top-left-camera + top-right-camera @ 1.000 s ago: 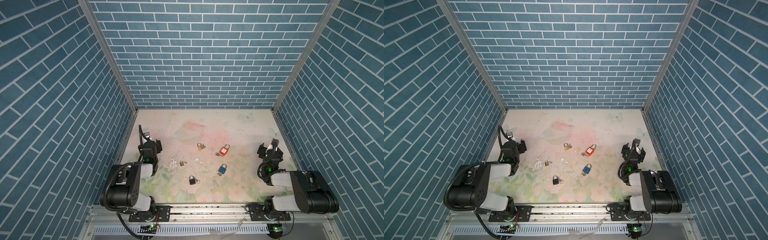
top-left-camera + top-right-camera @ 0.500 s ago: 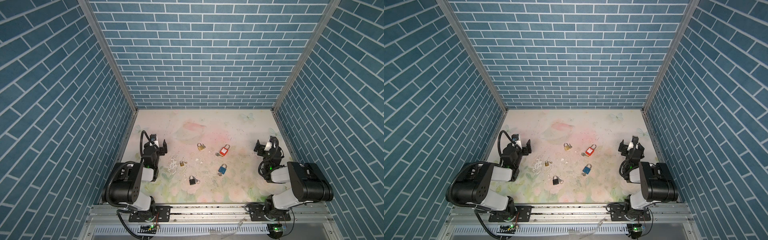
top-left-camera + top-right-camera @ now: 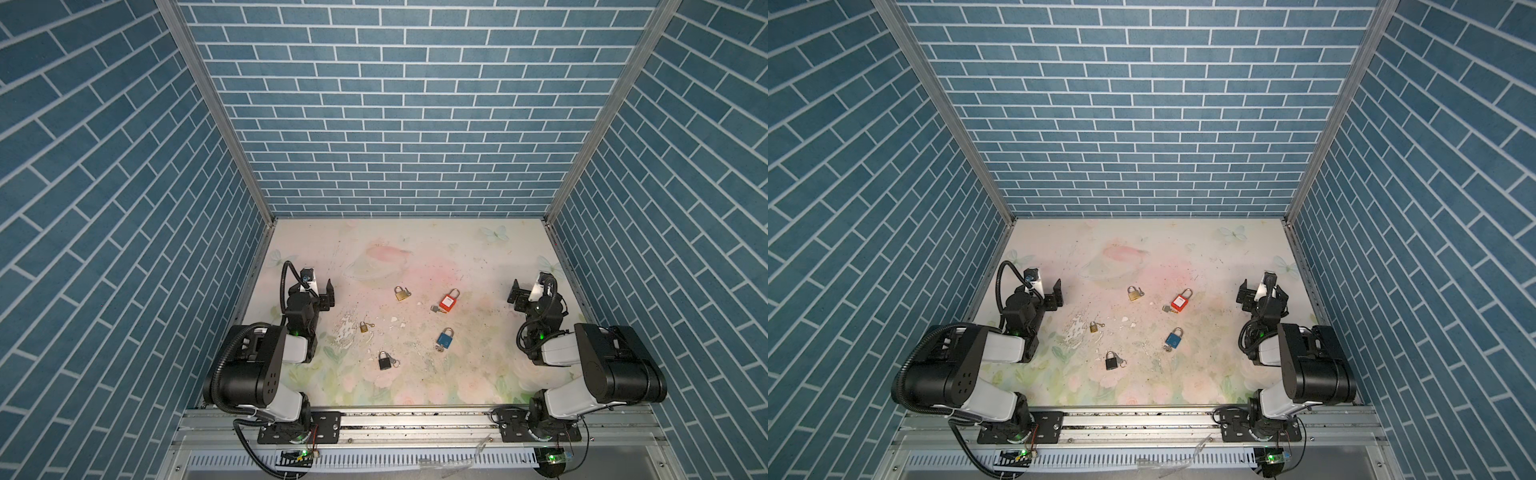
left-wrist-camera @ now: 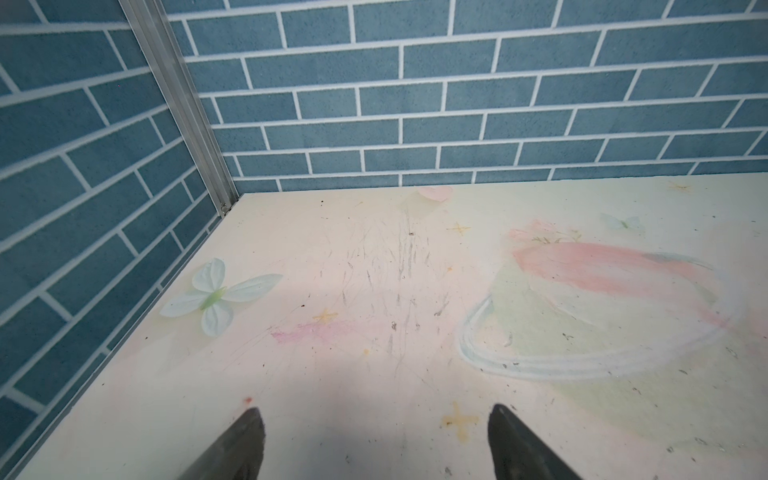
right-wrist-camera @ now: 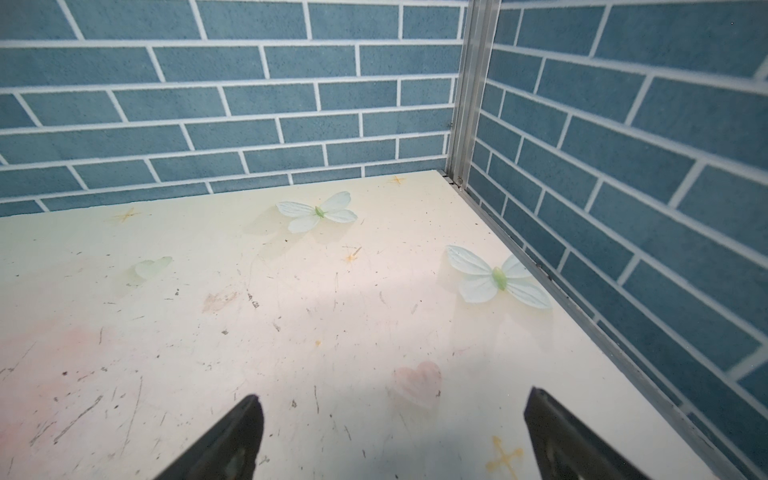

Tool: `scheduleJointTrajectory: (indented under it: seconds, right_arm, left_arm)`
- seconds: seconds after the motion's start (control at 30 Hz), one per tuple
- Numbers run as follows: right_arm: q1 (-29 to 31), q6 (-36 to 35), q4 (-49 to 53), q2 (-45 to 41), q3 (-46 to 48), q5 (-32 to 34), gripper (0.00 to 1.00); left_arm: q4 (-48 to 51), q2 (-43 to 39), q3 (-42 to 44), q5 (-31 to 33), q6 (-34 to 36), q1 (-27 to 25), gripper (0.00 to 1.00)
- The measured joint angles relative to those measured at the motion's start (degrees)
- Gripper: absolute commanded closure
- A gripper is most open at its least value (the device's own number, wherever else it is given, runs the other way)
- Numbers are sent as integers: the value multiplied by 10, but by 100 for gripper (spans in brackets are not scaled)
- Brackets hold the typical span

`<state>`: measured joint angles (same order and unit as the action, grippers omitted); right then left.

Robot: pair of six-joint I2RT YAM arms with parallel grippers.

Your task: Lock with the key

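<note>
Well out in the middle of the tabletop (image 3: 457,257) lie five padlocks, flat on the flowered print and all apart from one another. A brass padlock (image 3: 400,294) lies farthest back, with a red padlock (image 3: 449,301) to its right. A small brass padlock (image 3: 364,327) sits nearer the left side, a blue padlock (image 3: 445,340) lies nearer the front than the red one, and a black padlock (image 3: 385,361) lies closest to the front rail (image 3: 415,419). Each has a small key at its body (the red one's key (image 3: 435,308) shows at its near-left corner, the black one's key ring (image 3: 395,363) at its right). Whether any key sits in its keyhole is too small to tell.

The left arm (image 3: 299,316) rests low at the left edge of the tabletop, its jaws spread wide and pointing toward the back wall. The small brass padlock is the nearest lock to them, off to their right and nearer the front, clearly apart. The right arm (image 3: 540,307) rests low at the right edge, its jaws likewise wide; the red padlock is the lock nearest them, well apart to their left. Neither pair of jaws touches or holds anything. In the left wrist view two dark fingertips (image 4: 232,449) stand far apart over bare tabletop beside a printed butterfly (image 4: 216,295). In the right wrist view the fingertips (image 5: 224,444) are equally spread, near the corner of the brick wall (image 5: 249,104).
</note>
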<state>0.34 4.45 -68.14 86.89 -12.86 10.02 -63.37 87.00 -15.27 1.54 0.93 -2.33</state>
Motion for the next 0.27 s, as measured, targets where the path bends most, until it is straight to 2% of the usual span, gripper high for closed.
scheduleJointTrajectory:
  seconds: [0.27]
  right_arm:
    - [0, 0, 0, 0, 0, 0, 2]
  left_arm:
    - [0, 0, -2, -3, 0, 0, 15]
